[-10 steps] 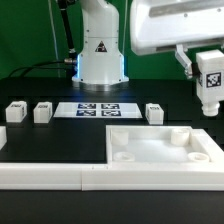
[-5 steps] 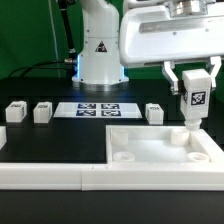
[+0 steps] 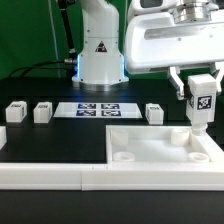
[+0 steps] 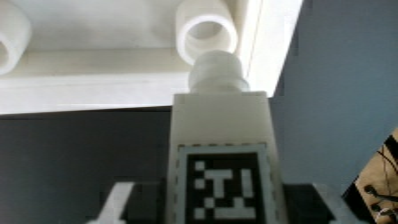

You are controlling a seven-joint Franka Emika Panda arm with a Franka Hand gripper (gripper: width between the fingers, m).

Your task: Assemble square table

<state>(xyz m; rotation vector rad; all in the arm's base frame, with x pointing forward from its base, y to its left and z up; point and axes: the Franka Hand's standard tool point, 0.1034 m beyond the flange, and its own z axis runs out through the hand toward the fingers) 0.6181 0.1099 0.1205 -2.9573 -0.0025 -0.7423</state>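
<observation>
The square table slab (image 3: 150,146) lies flat at the exterior view's right, white with round corner sockets. My gripper (image 3: 200,88) is shut on a white tagged leg (image 3: 201,108) and holds it upright over the slab's near right corner socket (image 3: 197,137), the leg's lower end just above or at it. In the wrist view the leg (image 4: 221,140) runs out from between my fingers, its threaded tip near a round socket (image 4: 212,34). Three more legs (image 3: 16,111) (image 3: 43,111) (image 3: 155,112) lie on the table behind.
The marker board (image 3: 98,109) lies flat in front of the robot base (image 3: 100,55). The long white L-shaped border wall (image 3: 50,172) runs along the front of the slab and on to the exterior view's left.
My gripper with the leg moved towards the exterior view's left and down, then shifted slightly right, coming over the slab's near right corner.
</observation>
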